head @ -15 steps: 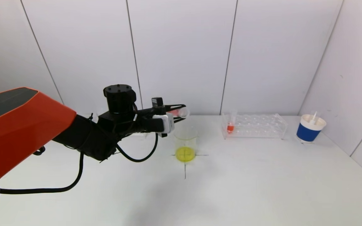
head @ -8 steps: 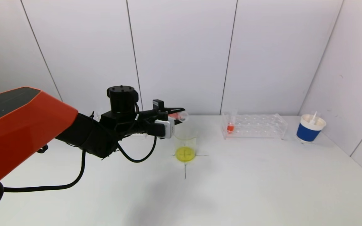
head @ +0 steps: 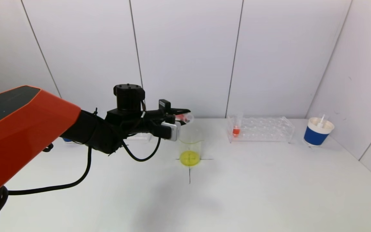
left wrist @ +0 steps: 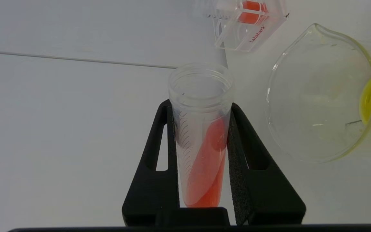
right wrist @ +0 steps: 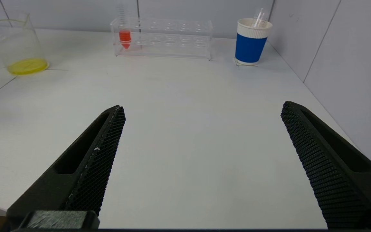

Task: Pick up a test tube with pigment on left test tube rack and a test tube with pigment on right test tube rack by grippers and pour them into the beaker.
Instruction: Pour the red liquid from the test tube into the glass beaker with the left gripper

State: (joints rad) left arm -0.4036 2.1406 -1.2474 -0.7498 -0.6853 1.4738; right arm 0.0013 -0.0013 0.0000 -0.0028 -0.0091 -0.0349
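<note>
Head view, table (head: 253, 193): white, carrying everything below.
Left arm: orange and black, stretched out over the table from the robot's left.
Right test tube rack (head: 262, 129): clear, at the back right, one orange-filled tube (head: 236, 130) in its left end.
Blue cup (head: 317, 132): right of the rack, near the wall.
Beaker (head: 190, 147): on the black cross, yellow liquid at the bottom.
Left gripper (head: 183, 116): above the beaker's rim, clamped on a test tube (left wrist: 201, 135) lying tilted with orange pigment inside.
Right gripper (right wrist: 201, 154): fingers spread wide, holding nothing, over the table.
</note>
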